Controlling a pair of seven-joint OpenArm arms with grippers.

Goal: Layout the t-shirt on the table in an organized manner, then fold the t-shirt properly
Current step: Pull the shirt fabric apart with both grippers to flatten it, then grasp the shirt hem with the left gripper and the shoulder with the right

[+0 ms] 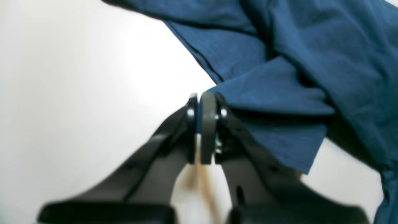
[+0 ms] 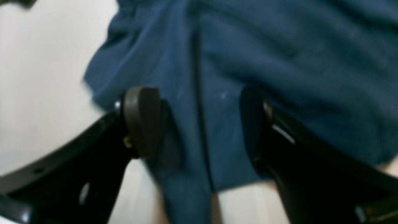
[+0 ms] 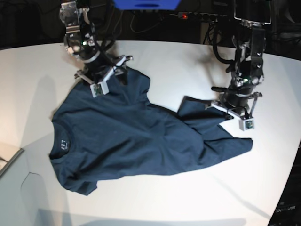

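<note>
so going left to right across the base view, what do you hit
bare table → right pincer at the shirt's top edge → t-shirt → left pincer → bare table again

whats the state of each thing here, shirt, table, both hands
t-shirt: on the table, partly spread, rumpled and bunched at its hem end, not folded
table: white, shirt lying on it
left hand: shut, pinching a shirt edge
right hand: open, fingers either side of a shirt fold

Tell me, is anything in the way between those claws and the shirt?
Nothing visible. The left gripper is shut on a fold of the shirt, and the right gripper stands open with cloth already between its jaws.
</note>
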